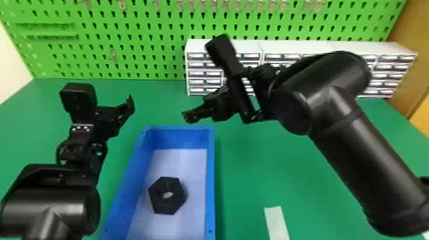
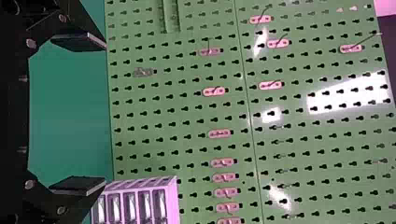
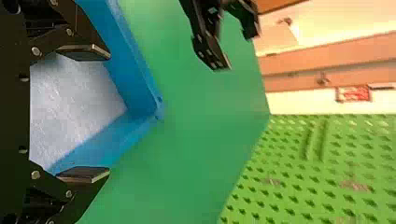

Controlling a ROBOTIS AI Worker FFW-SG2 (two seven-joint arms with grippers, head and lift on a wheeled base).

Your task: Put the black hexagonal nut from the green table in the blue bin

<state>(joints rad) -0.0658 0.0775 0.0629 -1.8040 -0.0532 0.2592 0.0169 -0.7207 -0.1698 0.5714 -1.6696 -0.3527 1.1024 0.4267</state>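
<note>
Since the black hexagonal nut [image 1: 167,195] lies flat in the blue bin [image 1: 211,178], hole up & nearer the L wall than the R, the placing looks done; what's left is prob. just a clean retreat. L gripper [image 2: 105,113] is wide & empty, off past the bin's far L corner; R gripper [image 3: 109,114] also wide & empty, by the bin's far edge, toward its far R corner. Best to lift R gripper straight up first, then draw back, so neither finger snags the rim or shoves the bin. No need to re-grip or nudge the nut, imo.

Room-wise: green tabletop [image 1: 242,178] gives a free lane along the bin's R edge, w/ only a flat white strip [image 1: 276,221] nearer the front. Tighter at the back: drawer cabinet [image 1: 319,46] along the far edge, mid to far R corner, pegboard [image 1: 127,44] behind. R arm [image 1: 357,140] has the cabinet beyond it, so don't swing fwd. Keep grippers apart if both pull back tog., esp. over the bin's far edge
</note>
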